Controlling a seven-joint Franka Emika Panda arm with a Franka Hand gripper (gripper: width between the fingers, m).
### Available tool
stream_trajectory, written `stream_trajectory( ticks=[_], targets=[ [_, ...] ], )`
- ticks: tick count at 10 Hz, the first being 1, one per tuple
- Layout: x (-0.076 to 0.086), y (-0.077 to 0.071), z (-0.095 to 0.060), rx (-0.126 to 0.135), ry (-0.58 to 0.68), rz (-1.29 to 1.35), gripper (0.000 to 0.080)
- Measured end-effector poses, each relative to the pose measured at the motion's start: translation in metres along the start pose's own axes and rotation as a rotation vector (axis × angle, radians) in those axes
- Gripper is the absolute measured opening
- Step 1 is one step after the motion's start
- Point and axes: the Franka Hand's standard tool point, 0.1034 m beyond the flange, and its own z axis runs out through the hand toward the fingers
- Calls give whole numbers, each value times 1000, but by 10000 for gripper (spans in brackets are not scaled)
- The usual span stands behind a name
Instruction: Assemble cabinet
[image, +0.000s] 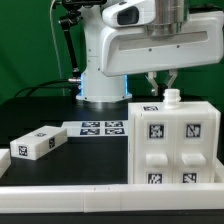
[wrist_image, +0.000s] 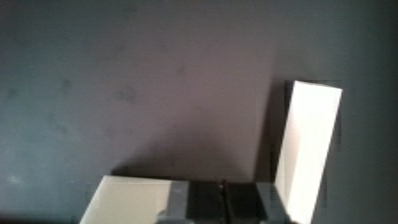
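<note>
claw: the claw (image: 161, 85) hangs off the big white arm just above the cabinet top, touching nothing i can see. the exterior view shows two prongs with maybe a gap. the wrist view (wrist_image: 222, 205) only catches dark finger stubs close together. so i can't tell if it's spread or pressed together, and nothing looks pinched.
loose block: the loose block (image: 38, 144) sits well off to the exterior view's left of the claw and lower, lying flat on the dark table (image: 40, 108), tag up.
marker board: the marker board (image: 100, 128) is below the claw, toward the exterior view's left, flat between the loose block and the cabinet.
cabinet: the cabinet (image: 175, 145) stands right under the claw, four tagged squares on its front. a small white nub (image: 172, 97) on its top is just below the prongs.
wrist extras: a tall white panel (wrist_image: 313, 140) and a white corner (wrist_image: 134, 200) show near the fingers, no idea which parts.
done: my guess, the main box looks mostly together.
left: the loose block isn't attached yet, so it probably needs fetching and fitting.
</note>
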Motion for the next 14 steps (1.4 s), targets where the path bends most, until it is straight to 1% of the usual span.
stream_trajectory(
  ticks=[4, 5, 7, 8, 9, 10, 11, 12, 13, 14],
  targets=[
    [-1, 0, 0, 0, -3, 0, 2],
    [-1, 0, 0, 0, -3, 0, 124],
    [-1, 0, 0, 0, -3, 0, 397],
    [-2, 0, 1, 0, -3, 8, 397],
    [-17, 4, 11, -7, -14, 73, 581],
    [-38, 12, 21, -33, -47, 129, 712],
    [-48, 21, 27, -38, -58, 131, 712],
    [-56, 36, 34, -42, -47, 121, 781],
    [-65, 53, 41, -54, -37, 85, 794],
    [-70, 67, 43, -56, -41, 56, 794]
  ],
)
